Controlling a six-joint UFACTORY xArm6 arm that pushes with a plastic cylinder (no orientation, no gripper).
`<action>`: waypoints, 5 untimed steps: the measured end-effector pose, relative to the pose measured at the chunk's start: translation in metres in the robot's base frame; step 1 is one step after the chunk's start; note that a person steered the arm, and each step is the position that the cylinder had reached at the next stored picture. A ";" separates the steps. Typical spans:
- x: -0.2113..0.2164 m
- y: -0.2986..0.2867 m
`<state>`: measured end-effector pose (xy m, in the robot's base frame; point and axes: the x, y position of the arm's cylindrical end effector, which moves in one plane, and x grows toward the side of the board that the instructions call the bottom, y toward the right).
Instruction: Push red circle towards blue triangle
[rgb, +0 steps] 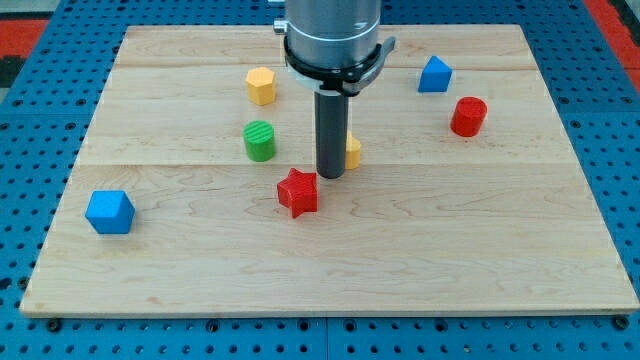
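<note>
- Wooden desk (500, 260) sits on blue pegboard.
- My tip (331, 175), a bare rod holding nothing, stands just above-right of the red star (298, 192).
- Red circle (468, 116) lies well right of it, near the blue triangle (434, 75).

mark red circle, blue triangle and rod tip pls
red circle (468, 116): camera view, middle of its side wall, at the view's right.
blue triangle (434, 75): camera view, centre of its front face, up-left of the red circle.
my tip (331, 176): camera view, rod's very end, just up-right of the red star (298, 192).
</note>
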<state>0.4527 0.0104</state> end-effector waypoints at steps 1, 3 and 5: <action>-0.001 -0.024; -0.001 -0.106; -0.011 -0.072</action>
<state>0.4419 -0.0613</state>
